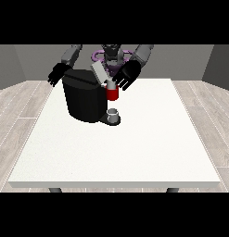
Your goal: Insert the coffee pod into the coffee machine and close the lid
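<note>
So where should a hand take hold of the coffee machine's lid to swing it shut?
Probably at the free upper end of the lid, coming from above: it stands tilted open over the coffee machine, its lower end near the red part, beside the hand at the view's right.

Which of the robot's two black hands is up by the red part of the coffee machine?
The hand at the view's right is: it hovers just above the red part of the black coffee machine. The other hand hangs off the machine's far side.

Hand at the view's right [127, 75]: fingers spread out straight, just above the coffee machine's [83, 99] front.
Hand at the view's left [57, 74]: fingers hanging down, beside the machine's back corner.
Arms: both bent, reaching forward.
</note>
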`<action>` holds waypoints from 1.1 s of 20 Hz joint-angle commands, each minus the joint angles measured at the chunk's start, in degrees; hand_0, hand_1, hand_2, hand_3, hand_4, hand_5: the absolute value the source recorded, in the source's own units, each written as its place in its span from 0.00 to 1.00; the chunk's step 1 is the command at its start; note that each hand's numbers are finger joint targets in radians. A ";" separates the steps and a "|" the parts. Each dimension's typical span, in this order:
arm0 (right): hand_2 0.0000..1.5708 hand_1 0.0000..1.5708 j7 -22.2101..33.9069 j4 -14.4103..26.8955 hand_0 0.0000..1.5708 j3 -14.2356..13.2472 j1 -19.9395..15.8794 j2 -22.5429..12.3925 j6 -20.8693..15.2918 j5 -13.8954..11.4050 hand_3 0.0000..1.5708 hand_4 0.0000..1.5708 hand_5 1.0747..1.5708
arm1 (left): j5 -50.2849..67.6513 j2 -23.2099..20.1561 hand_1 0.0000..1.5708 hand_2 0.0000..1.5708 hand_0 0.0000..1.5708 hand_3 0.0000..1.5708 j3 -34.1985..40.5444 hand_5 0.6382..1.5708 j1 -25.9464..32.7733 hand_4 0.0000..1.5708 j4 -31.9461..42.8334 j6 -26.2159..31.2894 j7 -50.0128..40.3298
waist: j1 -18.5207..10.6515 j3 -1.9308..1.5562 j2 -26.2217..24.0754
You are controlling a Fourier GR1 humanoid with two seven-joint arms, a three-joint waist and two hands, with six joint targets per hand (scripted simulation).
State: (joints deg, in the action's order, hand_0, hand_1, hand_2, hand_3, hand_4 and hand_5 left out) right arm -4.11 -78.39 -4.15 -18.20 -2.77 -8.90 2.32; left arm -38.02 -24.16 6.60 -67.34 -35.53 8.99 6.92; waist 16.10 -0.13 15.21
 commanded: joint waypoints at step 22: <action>0.00 0.00 -0.32 1.85 0.00 0.83 2.32 0.47 -0.64 -0.98 0.00 0.22 1.00 | -5.99 0.01 0.00 0.00 0.00 0.00 -4.82 1.00 2.61 0.00 0.21 3.12 2.33 | -1.46 0.11 -2.74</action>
State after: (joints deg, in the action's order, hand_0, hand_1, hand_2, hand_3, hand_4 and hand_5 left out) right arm -4.42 -78.03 -3.52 -17.55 -2.26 -9.76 1.64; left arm -42.97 -25.67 3.39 -66.08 -35.46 10.10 9.97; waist 15.60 -0.14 14.71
